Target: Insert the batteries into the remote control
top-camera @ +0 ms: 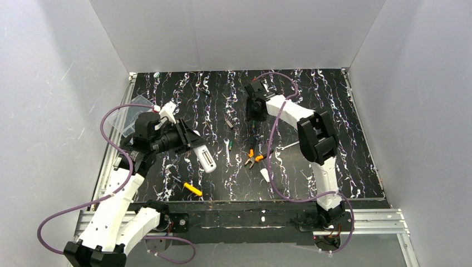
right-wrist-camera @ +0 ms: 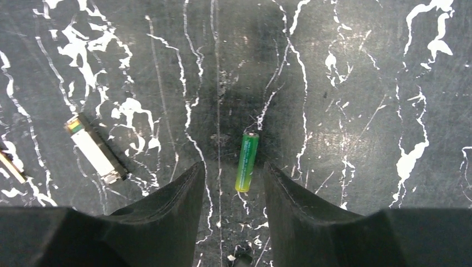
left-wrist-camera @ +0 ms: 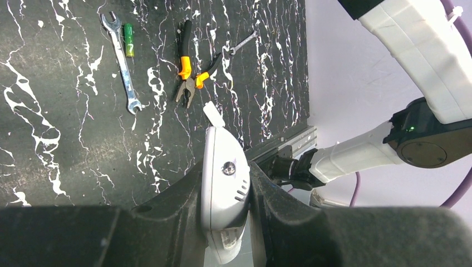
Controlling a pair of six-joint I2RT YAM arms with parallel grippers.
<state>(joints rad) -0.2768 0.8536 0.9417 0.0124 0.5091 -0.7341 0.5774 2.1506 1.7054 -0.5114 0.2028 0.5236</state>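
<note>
Early: nothing loaded, seemingly.
Left jaws clamp white plastic remote control [left-wrist-camera: 224, 178]; right jaws open astride slim green battery [right-wrist-camera: 246, 161] (on desk [right-wrist-camera: 362, 83]).

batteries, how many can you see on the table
2. One battery lies beside the wrench; the other battery lies between the open fingers of the right gripper, not gripped. More could be hidden.

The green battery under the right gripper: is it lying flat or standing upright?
Lying flat. The right wrist view shows the battery lengthwise on the table, between the open fingers of the right gripper, untouched.
</note>
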